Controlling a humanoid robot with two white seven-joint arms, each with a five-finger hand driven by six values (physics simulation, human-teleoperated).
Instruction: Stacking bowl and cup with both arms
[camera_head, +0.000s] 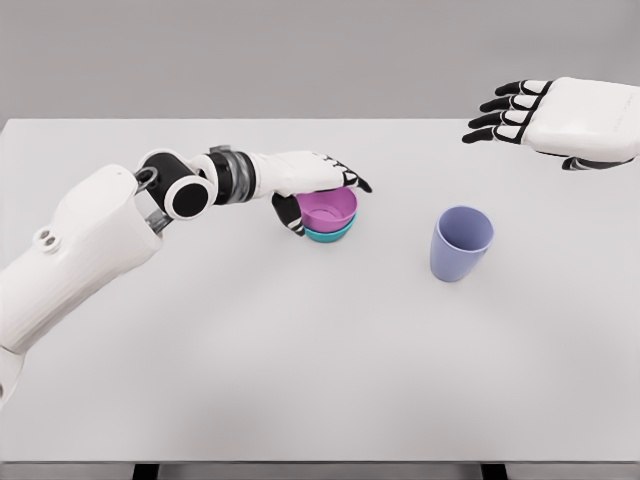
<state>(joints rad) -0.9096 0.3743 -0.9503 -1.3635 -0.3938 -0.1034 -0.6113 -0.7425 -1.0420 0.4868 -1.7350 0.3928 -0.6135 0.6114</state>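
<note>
A purple bowl sits nested in a teal bowl on the white table, in the middle toward the back. My left hand reaches in from the left and is open around the purple bowl, its fingers lying along the far rim and its thumb against the near left wall. A lavender cup stands upright to the right of the bowls, with nothing touching it. My right hand hovers above the table's far right edge, behind and to the right of the cup, fingers spread and holding nothing.
The left forearm and upper arm stretch across the table's left side. The grey wall lies beyond the table's far edge.
</note>
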